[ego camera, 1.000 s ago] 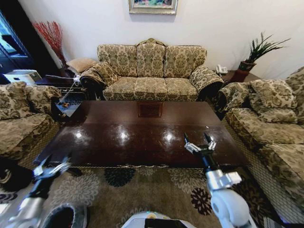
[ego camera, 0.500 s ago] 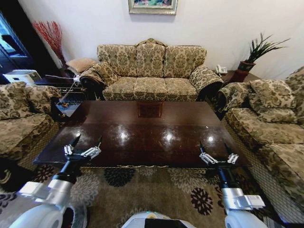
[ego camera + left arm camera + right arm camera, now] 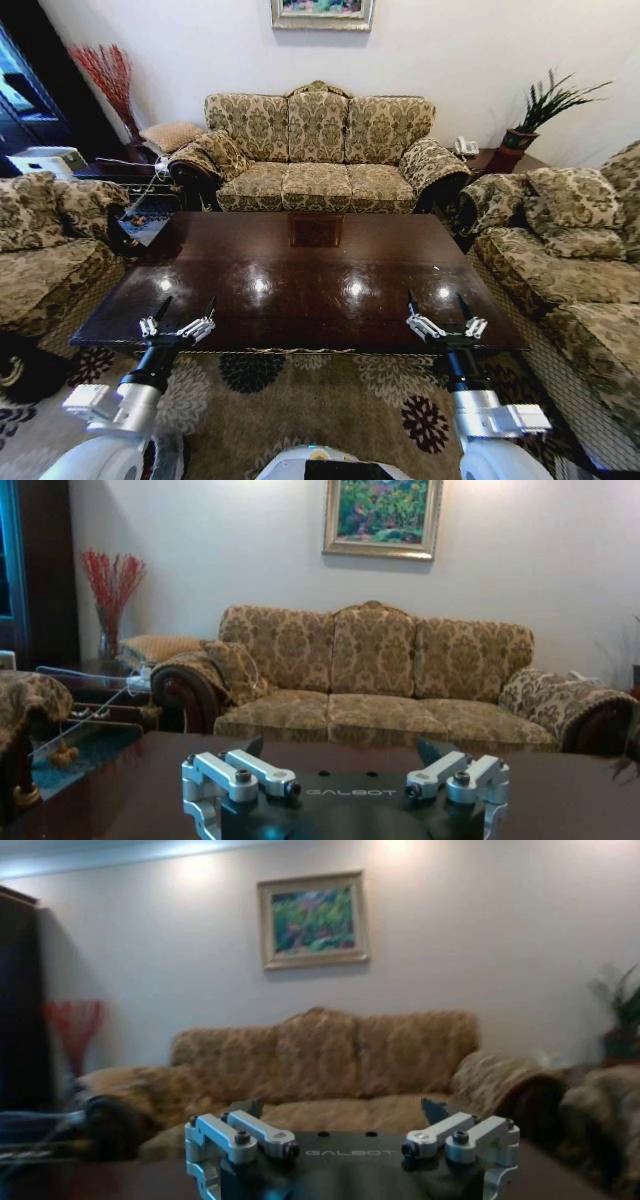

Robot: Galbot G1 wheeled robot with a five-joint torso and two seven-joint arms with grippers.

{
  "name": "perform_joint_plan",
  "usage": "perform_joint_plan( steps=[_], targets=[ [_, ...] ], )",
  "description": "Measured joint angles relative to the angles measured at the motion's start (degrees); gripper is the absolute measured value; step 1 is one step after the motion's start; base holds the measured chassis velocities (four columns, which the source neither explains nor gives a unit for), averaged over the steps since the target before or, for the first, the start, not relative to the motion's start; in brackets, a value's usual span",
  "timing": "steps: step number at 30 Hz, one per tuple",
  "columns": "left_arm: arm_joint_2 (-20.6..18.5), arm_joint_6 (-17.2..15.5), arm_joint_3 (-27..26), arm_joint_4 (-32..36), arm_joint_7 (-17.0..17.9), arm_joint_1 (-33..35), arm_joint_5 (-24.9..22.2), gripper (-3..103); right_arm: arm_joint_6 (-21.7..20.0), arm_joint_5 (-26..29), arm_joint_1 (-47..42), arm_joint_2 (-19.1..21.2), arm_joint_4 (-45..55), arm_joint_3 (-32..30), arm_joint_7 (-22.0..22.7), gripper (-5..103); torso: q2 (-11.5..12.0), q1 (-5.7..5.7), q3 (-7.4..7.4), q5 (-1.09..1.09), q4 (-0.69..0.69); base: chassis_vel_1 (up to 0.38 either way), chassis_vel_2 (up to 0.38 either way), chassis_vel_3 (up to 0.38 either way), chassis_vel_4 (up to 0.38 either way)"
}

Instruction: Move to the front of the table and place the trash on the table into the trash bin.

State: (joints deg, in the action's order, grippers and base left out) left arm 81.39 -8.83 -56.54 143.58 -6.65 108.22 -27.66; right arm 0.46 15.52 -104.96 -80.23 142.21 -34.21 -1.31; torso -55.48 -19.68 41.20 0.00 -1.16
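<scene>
Head view, table: the table (image 3: 300, 280) fills the frame's centre, glossy and dark.
Head view, left gripper (image 3: 183, 316): lower left, fingers apart above the near edge.
Head view, right gripper (image 3: 436, 311): lower right, fingers apart likewise.
Left wrist view: spread fingers (image 3: 253, 747); sofa (image 3: 370, 682) at centre.
Right wrist view: spread fingers (image 3: 247, 1108); painting (image 3: 312, 919) upper centre.
</scene>
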Motion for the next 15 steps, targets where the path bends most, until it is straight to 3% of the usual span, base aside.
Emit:
perform_joint_plan(
  steps=[4, 15],
  targets=[
    [0.5, -0.4, 0.0, -0.1, 0.2, 0.3, -0.8, 100, -0.7, 6.5, -1.4, 4.3, -0.2, -3.4, -3.6, 100, 0.0, 0.00, 0.00, 0.00, 0.00, 0.000, 0.000, 0.000, 0.000],
    [0.8, -1.1, -0.1, -0.2, 0.2, 0.4, -0.8, 100, -0.5, 8.2, -1.3, 6.1, -0.9, -4.6, -3.8, 100, 0.0, 0.00, 0.00, 0.00, 0.00, 0.000, 0.000, 0.000, 0.000]
  ],
)
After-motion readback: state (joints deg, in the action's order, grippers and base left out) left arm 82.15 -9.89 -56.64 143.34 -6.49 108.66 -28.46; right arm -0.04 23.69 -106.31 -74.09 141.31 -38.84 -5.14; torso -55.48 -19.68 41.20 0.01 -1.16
